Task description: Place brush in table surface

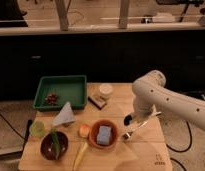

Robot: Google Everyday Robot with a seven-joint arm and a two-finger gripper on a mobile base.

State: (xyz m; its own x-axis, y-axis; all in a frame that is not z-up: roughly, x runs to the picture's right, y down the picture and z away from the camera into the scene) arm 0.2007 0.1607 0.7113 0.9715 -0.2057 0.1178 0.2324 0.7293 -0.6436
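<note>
The brush (142,124) is a slim pale stick slanting from upper right to lower left over the table surface (146,152), right of the orange bowl (103,134). Its lower end is near the bowl's rim. My gripper (129,120) is the dark tip of the white arm (156,95), well above the table and right at the brush's middle. I cannot tell whether the brush is in its hold or lying on the wood. The table's dark logo mark (159,162) is at the near right corner.
A green tray (63,90) stands at the back left. A white cup (105,90) and a small dark block (98,100) are behind the bowl. A dark bowl (53,145), a yellow-handled utensil (82,150), a pale cone (64,114) and a green cup (38,129) fill the left side.
</note>
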